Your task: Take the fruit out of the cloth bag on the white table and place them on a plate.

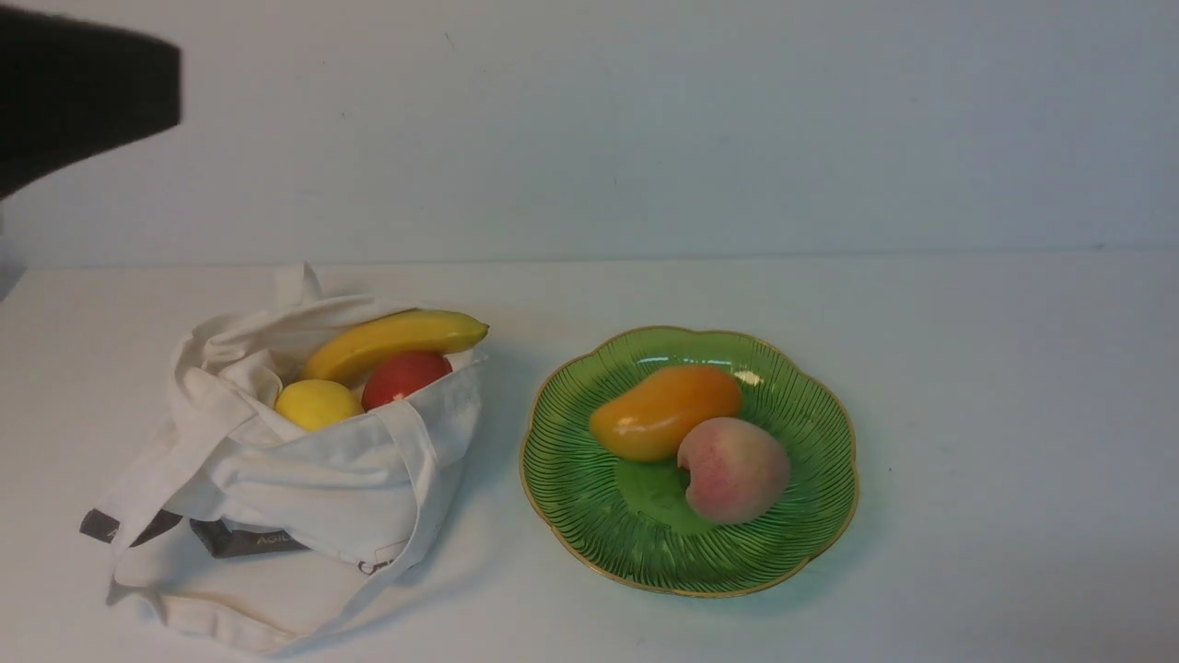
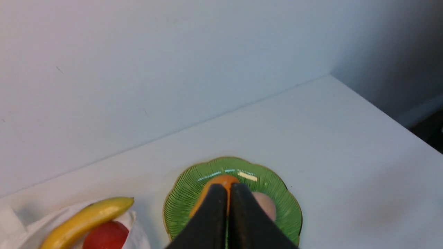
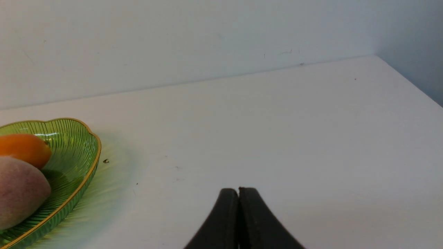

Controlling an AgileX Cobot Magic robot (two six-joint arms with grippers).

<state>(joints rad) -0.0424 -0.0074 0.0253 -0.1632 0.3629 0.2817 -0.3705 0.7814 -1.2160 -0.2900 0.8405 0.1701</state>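
The cloth bag (image 1: pixel 304 470) lies open on the left of the white table (image 1: pixel 995 414). In it are a banana (image 1: pixel 396 341), a round red fruit (image 1: pixel 405 376) and a lemon (image 1: pixel 318 403). The green plate (image 1: pixel 783 543) at centre holds the mango (image 1: pixel 665 411) and the peach (image 1: pixel 733 470). My left gripper (image 2: pixel 228 187) is shut and empty, high above the table; the plate (image 2: pixel 280 193), banana (image 2: pixel 86 218) and red fruit (image 2: pixel 105 236) lie below it. My right gripper (image 3: pixel 238 190) is shut and empty, over bare table to the right of the plate (image 3: pixel 81 152).
A pale wall runs along the table's far edge. A dark part of my left arm (image 1: pixel 83 92) fills the upper left corner of the front view. The table's right edge (image 2: pixel 387 114) drops off to a dark floor.
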